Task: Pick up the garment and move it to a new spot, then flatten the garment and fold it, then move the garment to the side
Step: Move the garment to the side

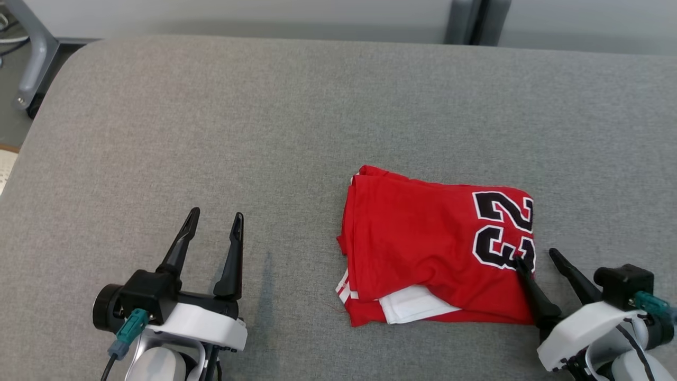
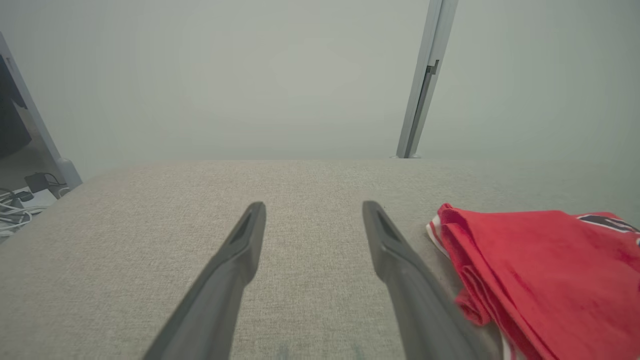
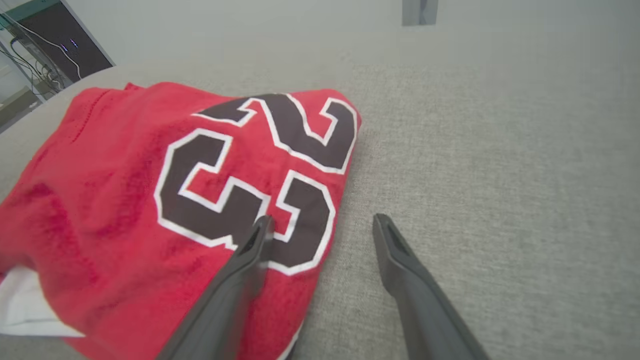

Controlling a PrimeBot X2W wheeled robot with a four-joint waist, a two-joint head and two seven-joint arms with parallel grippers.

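The garment (image 1: pixel 423 243) is a red jersey with a black, white-edged number, folded into a compact rectangle on the grey cushion, right of centre. White fabric pokes out at its near edge. My right gripper (image 1: pixel 535 256) is open at the garment's right edge: one finger lies over the number (image 3: pixel 250 175), the other over bare cushion. In the right wrist view the garment (image 3: pixel 125 190) spreads left of the right gripper (image 3: pixel 322 222). My left gripper (image 1: pixel 217 217) is open over bare cushion at the lower left, well apart from the garment. The left wrist view has the left gripper (image 2: pixel 312 210) with the garment (image 2: pixel 540 270) to its right.
The grey cushioned surface (image 1: pixel 211 116) stretches wide to the left and behind the garment. Its rounded left edge drops off near a grey metal leg (image 1: pixel 34 58). A pale wall with a vertical post (image 2: pixel 422 80) rises behind. Cables lie on the floor (image 2: pixel 15 210) at the left.
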